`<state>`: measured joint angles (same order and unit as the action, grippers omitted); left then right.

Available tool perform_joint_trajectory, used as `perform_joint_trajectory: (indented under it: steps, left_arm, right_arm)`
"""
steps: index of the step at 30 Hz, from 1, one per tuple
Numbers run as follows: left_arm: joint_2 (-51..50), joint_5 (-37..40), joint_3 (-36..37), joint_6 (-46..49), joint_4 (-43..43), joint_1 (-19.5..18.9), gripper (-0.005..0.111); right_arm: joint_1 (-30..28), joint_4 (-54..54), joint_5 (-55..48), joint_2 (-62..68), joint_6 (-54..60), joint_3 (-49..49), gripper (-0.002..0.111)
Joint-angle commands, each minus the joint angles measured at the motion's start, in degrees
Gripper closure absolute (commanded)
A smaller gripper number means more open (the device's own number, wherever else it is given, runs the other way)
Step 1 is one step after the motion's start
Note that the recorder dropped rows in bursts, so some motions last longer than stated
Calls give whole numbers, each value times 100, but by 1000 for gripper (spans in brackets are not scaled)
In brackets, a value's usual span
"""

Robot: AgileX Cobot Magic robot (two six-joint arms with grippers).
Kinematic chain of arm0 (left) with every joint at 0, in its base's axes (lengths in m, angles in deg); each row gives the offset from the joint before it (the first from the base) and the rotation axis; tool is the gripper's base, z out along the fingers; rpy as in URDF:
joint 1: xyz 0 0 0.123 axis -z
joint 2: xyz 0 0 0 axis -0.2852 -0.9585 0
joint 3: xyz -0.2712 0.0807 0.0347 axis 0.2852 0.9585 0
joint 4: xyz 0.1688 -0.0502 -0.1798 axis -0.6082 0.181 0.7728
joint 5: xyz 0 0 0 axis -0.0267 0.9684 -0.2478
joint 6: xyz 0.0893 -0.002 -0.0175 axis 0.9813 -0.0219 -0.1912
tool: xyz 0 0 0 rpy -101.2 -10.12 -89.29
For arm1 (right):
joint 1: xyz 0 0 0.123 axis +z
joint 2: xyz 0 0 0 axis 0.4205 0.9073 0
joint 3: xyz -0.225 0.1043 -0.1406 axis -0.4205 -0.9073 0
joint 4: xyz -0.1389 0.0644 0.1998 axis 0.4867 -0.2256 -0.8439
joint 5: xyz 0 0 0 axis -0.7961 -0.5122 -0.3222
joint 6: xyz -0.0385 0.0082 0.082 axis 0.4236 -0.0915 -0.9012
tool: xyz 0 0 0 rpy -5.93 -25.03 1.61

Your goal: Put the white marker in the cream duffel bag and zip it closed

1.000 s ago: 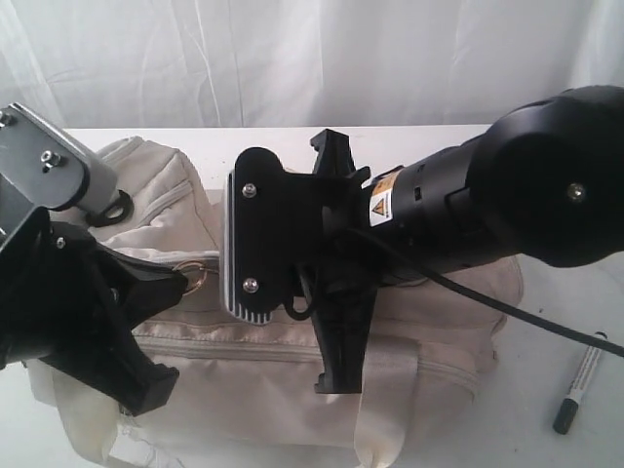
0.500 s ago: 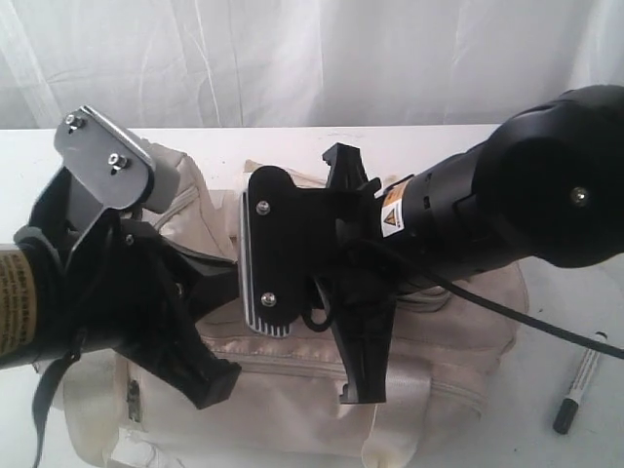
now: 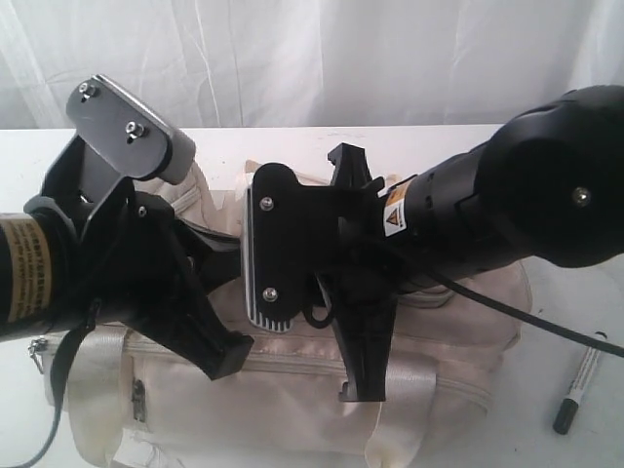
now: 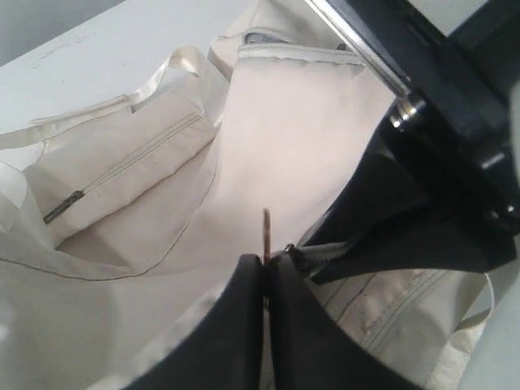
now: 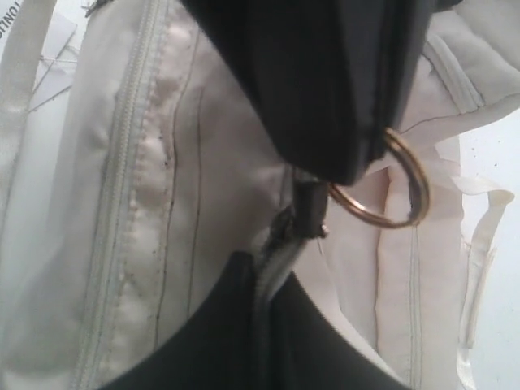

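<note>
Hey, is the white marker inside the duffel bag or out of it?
Out. The white marker lies on the table beside the cream duffel bag, apart from it.

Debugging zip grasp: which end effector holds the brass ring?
Left end effector, shut on the brass ring; right end effector pinches the zipper tape instead.

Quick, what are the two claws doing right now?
Left claw: closed on the zipper ring.
Right claw: closed, pinching the cream duffel bag beside its zipper.
</note>
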<state>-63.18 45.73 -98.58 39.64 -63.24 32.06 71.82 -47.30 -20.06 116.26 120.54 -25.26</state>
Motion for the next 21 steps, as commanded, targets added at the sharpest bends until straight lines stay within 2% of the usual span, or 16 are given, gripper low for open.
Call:
perform_joint_trajectory:
  steps: [1, 10, 21]
  left_arm:
    - [164, 461, -55, -2, -114, 2, 107]
    - [867, 1627, -55, 260, -69, 2, 107]
    - [930, 1649, -55, 348, -69, 2, 107]
  right_arm:
    - [-12, -9, -66, -25, -38, -10, 108]
    - [-12, 10, -32, -25, -38, -10, 108]
    - [-12, 14, -3, -3, -38, -10, 108]
